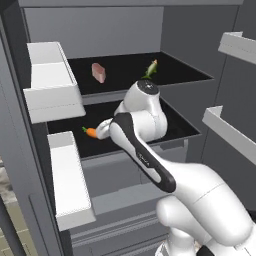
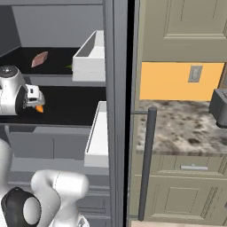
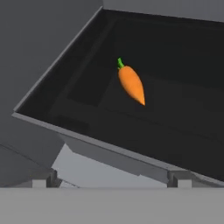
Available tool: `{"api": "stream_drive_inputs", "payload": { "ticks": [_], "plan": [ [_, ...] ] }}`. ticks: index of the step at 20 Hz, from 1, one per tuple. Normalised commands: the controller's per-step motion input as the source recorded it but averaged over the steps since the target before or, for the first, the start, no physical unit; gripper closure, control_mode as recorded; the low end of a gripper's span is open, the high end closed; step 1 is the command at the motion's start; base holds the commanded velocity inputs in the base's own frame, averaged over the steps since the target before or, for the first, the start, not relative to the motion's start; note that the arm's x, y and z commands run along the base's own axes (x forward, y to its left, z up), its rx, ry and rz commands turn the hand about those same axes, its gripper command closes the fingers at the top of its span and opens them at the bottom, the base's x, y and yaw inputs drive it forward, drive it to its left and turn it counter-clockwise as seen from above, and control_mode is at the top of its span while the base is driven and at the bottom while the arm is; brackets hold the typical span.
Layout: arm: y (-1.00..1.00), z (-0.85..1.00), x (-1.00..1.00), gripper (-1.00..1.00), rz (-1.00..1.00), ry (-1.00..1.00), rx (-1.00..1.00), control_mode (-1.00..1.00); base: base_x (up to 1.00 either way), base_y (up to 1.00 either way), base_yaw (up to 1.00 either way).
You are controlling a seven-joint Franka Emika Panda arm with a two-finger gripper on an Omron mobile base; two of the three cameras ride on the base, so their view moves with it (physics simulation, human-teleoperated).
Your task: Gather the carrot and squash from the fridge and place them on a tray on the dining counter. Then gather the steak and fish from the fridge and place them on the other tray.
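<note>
Our gripper (image 3: 116, 179) stands with its jaws spread as wide as they go and nothing between them; in the hand view the two fingertips (image 3: 51, 178) rise at the bottom edge, well apart from each other. From those tips we look across the front lip of the fridge's lower shelf (image 3: 109, 148) and into its dark floor. The carrot (image 3: 131, 84) lies ahead of the fingers, past that lip and roughly on the centre line between them, clear of both tips and not touched by either.

Its long axis runs slanted in the hand view, green stub toward the upper left and pointed tip toward the lower right, so it sits neither square across the finger line nor along it. We judge that the wrist needs a small roll before closing, so that the pads meet the carrot across its width.

In the left base view the carrot (image 1: 90, 132) rests on the lower shelf just beside the hand, near the shelf's left front. The steak (image 1: 98, 72) and the fish (image 1: 151, 68) lie on the shelf above.
</note>
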Motion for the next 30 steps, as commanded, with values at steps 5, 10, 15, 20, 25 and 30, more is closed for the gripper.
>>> {"api": "stream_drive_inputs", "payload": {
  "ticks": [5,10,15,20,25,30],
  "plan": [
    [0.05,-0.55,0.26,-1.0,0.0,-0.04,-0.06,-1.0,0.0,0.0,0.0],
    [0.01,-0.48,0.45,-1.0,0.0,-0.07,-0.02,-1.0,0.0,0.0,0.0],
    [0.09,-0.28,0.48,-1.0,0.04,-0.15,-0.01,-1.0,0.0,0.0,0.0],
    [0.21,-0.07,0.33,-1.0,0.05,-0.13,0.0,-1.0,0.0,0.0,0.0],
    [0.12,0.0,0.53,-1.0,0.04,0.03,0.0,-1.0,0.0,0.0,0.0],
    [0.12,0.0,0.39,-1.0,0.0,0.06,0.0,-1.0,0.0,0.0,0.0]
  ]
}}
